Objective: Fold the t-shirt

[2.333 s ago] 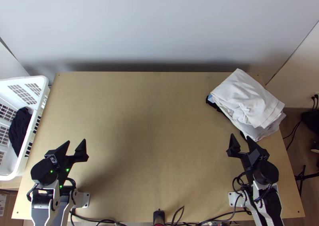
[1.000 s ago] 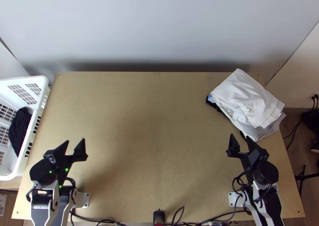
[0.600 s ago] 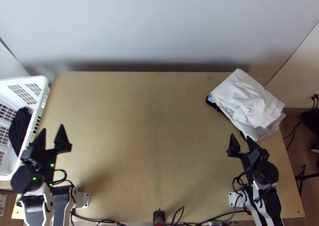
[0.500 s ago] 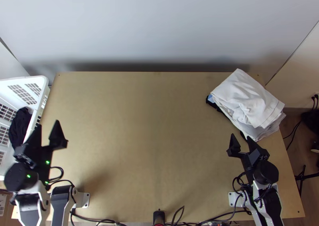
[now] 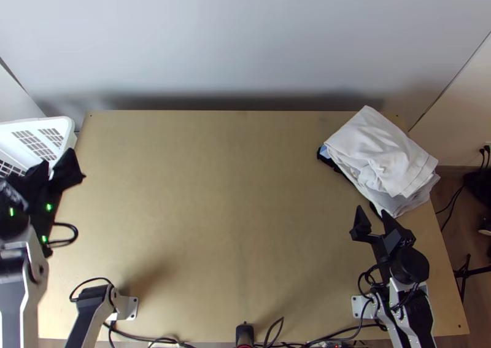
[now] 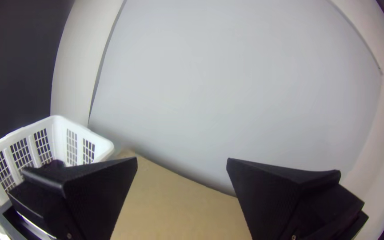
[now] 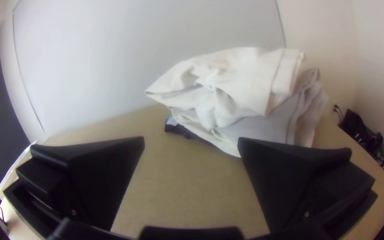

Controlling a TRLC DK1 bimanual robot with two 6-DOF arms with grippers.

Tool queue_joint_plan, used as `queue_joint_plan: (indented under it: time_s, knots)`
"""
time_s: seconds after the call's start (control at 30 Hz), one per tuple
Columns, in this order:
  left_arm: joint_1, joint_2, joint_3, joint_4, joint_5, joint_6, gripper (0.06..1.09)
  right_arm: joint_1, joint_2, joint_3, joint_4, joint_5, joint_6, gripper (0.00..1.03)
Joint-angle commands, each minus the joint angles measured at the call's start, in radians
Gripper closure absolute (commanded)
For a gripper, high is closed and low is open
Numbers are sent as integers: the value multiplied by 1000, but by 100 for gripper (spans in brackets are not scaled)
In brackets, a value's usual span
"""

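Left gripper [image 5: 57,155] wide open, nothing between its 2 fingers, by the table side of the white basket [image 5: 46,127]; dark cloth [image 6: 54,163], presumably the t-shirt, lies in the basket, outward of the gripper, long axis unclear, left arm [image 5: 35,259] clearly nearer, so the next reach should go outward. Far right, right gripper [image 5: 370,209], spread and empty, near the pale cloth pile [image 5: 380,154].

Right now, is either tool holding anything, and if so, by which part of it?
Nothing is held: the left tool and the right tool both stand open and empty.
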Motion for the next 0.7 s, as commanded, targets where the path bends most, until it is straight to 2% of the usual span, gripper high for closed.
queue_joint_plan:
  time_s: [0.0,0.23,0.4,0.53,0.67]
  knots:
    - [69,259,190,-200,1,-13,11,-6,0,0,1,0,2,5]
    - [187,349,238,-275,6,-55,11,-9,0,0,1,0,2,5]
    - [300,486,299,-395,23,-98,11,-9,2,0,1,0,2,5]
    - [353,546,298,-433,115,-98,11,-16,2,0,1,0,2,5]
    - [368,569,279,-433,115,-99,11,-15,3,0,-1,0,2,5]
